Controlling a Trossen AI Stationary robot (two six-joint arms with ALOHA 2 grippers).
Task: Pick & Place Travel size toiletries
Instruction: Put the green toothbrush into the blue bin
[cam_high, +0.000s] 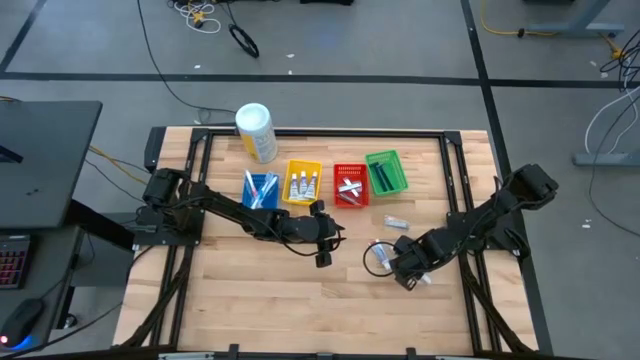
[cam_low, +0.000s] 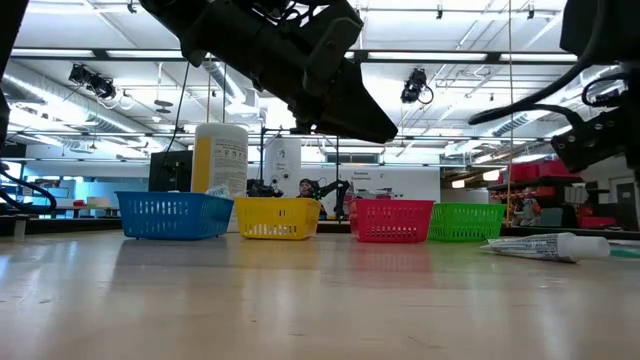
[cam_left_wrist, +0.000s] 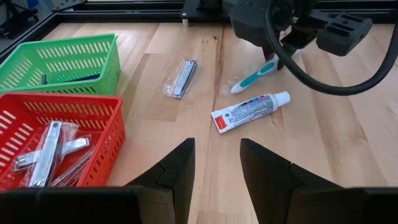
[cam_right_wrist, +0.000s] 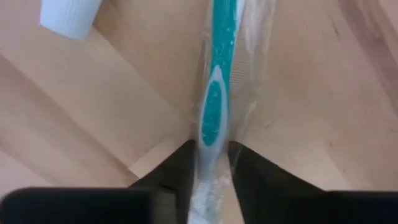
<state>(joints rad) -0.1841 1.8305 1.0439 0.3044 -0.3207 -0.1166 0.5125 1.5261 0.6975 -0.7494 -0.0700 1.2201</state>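
A teal-and-white toothbrush (cam_right_wrist: 214, 74) in a clear wrapper sits between the fingers of my right gripper (cam_right_wrist: 211, 149), which is closing on it near the table's right middle (cam_high: 402, 268). Beside it a white toothpaste tube (cam_left_wrist: 249, 111) lies flat on the wood, and a wrapped nail clipper (cam_left_wrist: 182, 78) lies farther toward the baskets. My left gripper (cam_left_wrist: 217, 165) hangs open above bare wood at mid-table (cam_high: 322, 250), apart from every item. The red basket (cam_left_wrist: 106, 124) holds metal clippers. My right gripper is closing on the toothbrush with its two fingers just past the handle's teal grip part (cam_right_wrist: 211, 134), wrapper and all. The fingers point almost straight down at the table's right side. The brush runs on ahead of the fingertips, its other end (cam_left_wrist: 236, 88) low by the toothpaste tube.
Blue (cam_high: 260, 188), yellow (cam_high: 303, 182), red (cam_high: 350, 185) and green (cam_high: 386, 172) baskets stand in a row along the far side, with a white-and-yellow canister (cam_high: 256, 132) behind them. Bare wood stretches across the near half of the table (cam_high: 280, 310).
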